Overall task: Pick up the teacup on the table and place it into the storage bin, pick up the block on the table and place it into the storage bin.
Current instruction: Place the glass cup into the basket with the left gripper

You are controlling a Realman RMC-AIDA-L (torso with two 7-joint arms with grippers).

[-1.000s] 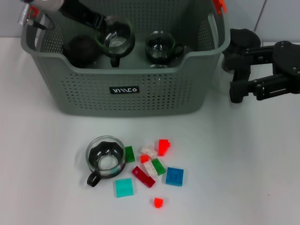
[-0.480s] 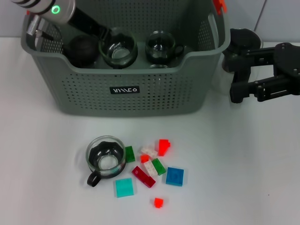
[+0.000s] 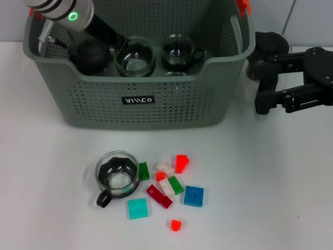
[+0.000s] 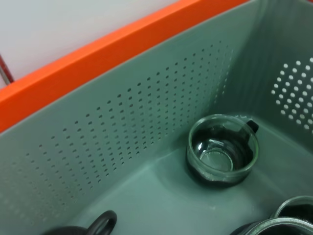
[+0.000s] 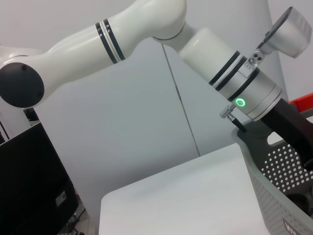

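A: Head view, left gripper point(image 3: 123, 45)?
B: Down inside the storage bin point(image 3: 151, 112), left half. A glass teacup point(image 3: 135, 56) sits right at its tip, upright, mouth up. Grip state: nearly closed, most likely holding the cup by its rim.

A: Anything else in there?
B: A second teacup point(image 3: 179, 52) just past the first one, away from the gripper, with its handle pointing toward the right gripper point(image 3: 258, 87). A dark round item point(image 3: 92, 55) is just on the near-left side of the left gripper.

A: Right gripper?
B: Outside the bin, beside its right wall, jaws apart, holding nothing.

A: What's on the table point(image 3: 270, 198)?
B: The table teacup point(image 3: 117, 174) is well apart from both grippers, in front of the bin. It's upright, handle pointing toward the robot and a bit left. The blocks point(image 3: 171, 187) lie scattered beside it on the right-gripper side. The green block point(image 3: 143, 171) touches the cup. The dark red block point(image 3: 158, 196) has its long axis diagonal.

A: Left wrist view?
B: Bin wall point(image 4: 146, 127) with an orange strip above. The second teacup point(image 4: 222, 155) stands upright on the floor ahead of the gripper, handle on its far side.

A: Right wrist view?
B: The left arm point(image 5: 146, 29) reaches down into the bin corner point(image 5: 286, 196). The cups can't be seen there.
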